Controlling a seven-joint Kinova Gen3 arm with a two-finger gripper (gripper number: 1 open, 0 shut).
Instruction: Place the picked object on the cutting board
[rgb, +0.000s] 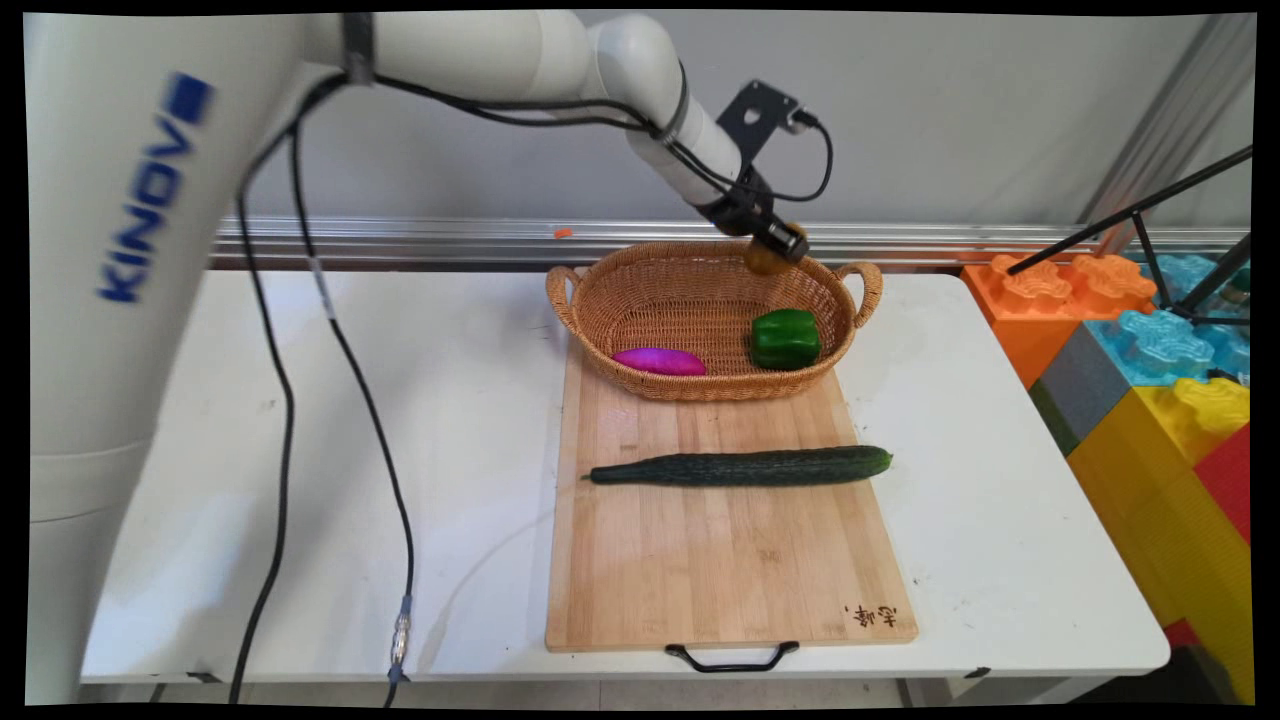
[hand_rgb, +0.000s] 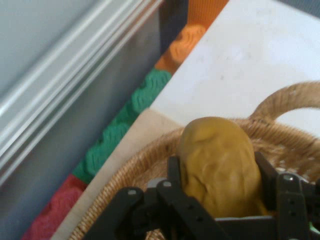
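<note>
One white table (rgb: 1000, 520) before a grey wall (rgb: 950, 110), pincer (rgb: 775, 250) clamped on a potato (hand_rgb: 220, 165) above the wicker basket (rgb: 640, 290).

My gripper (rgb: 778, 247) grips a brown potato (rgb: 762, 259) above the far rim of the basket (rgb: 600, 290). Below me in it lie a green pepper (rgb: 786, 338) and purple yam (rgb: 659, 361); nearer, on the board (rgb: 720, 560), a cucumber (rgb: 740, 467).
</note>
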